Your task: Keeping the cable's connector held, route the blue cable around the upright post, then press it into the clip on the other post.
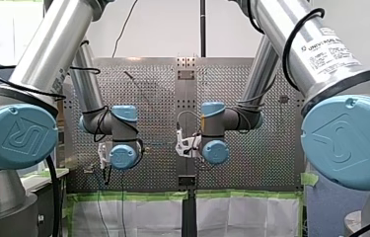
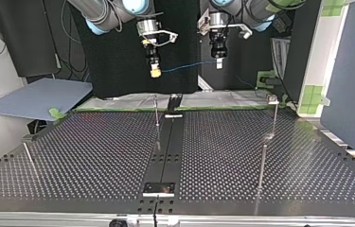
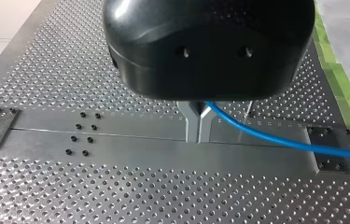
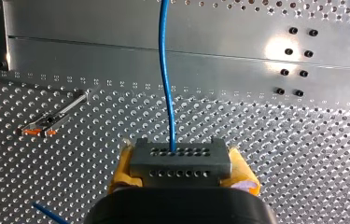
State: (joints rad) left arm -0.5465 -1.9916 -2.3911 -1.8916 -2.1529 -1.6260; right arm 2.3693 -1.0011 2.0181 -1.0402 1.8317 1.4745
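Thin blue cable is hanging nearly straight, left gripper pinching it, right gripper clamping its grey connector.

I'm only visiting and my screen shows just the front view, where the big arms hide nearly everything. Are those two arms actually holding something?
Observer: Yes. The right wrist view shows the right gripper clamping a grey connector between yellow-padded fingers. A blue cable runs out of it.
Visitor: And the other arm?
Observer: In the left wrist view, the left gripper has its metal fingers shut on that same cable, further along.
Visitor: Has it gone round a post?
Observer: Not yet. In the top view it hangs in the air between the two grippers, higher than the upright post and not touching it.
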